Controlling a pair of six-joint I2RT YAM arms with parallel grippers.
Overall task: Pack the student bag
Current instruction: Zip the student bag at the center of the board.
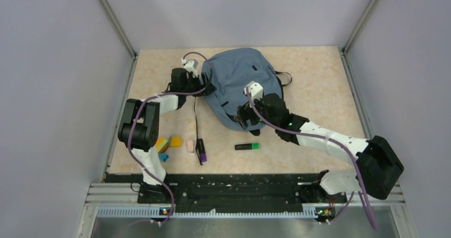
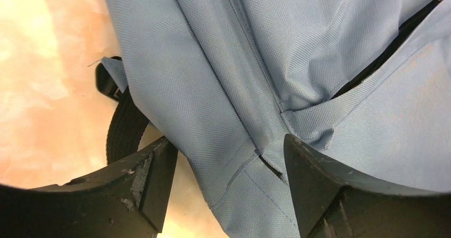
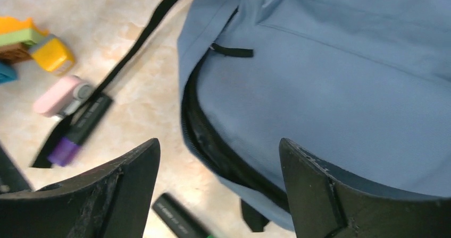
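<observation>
The student bag [image 1: 242,84] lies flat at the far middle of the table [image 1: 319,84], around 12 o'clock from the arm bases. It looks slumped and shapeless: soft woven cloth that looks light and nearly empty, so expect it to sag and fold wherever it is lifted rather than hold a form. The flat panels give little to grab. Better holds, I'd say, are the stitched seams, the black strap [image 2: 125,129] poking out on the bag's 9 o'clock side, and the lip of the zipper opening [image 3: 199,137] gaping dark along its 6 o'clock edge. Pinch one lip and the mouth should pull wide, though it will likely flop shut unless held.

The left gripper [image 2: 226,158] sits at the bag's 9 o'clock edge. Its jaws are spread with a seam running between them, and nothing is clamped. The right gripper [image 3: 218,145] hangs over the 6 o'clock edge by that opening, jaws also wide and holding nothing.

Waiting outside the bag are a green highlighter [image 1: 248,146] at its 6 o'clock, and a purple highlighter [image 1: 201,150], a pink eraser [image 1: 191,145] and coloured blocks [image 1: 167,144] toward its 7 o'clock.
</observation>
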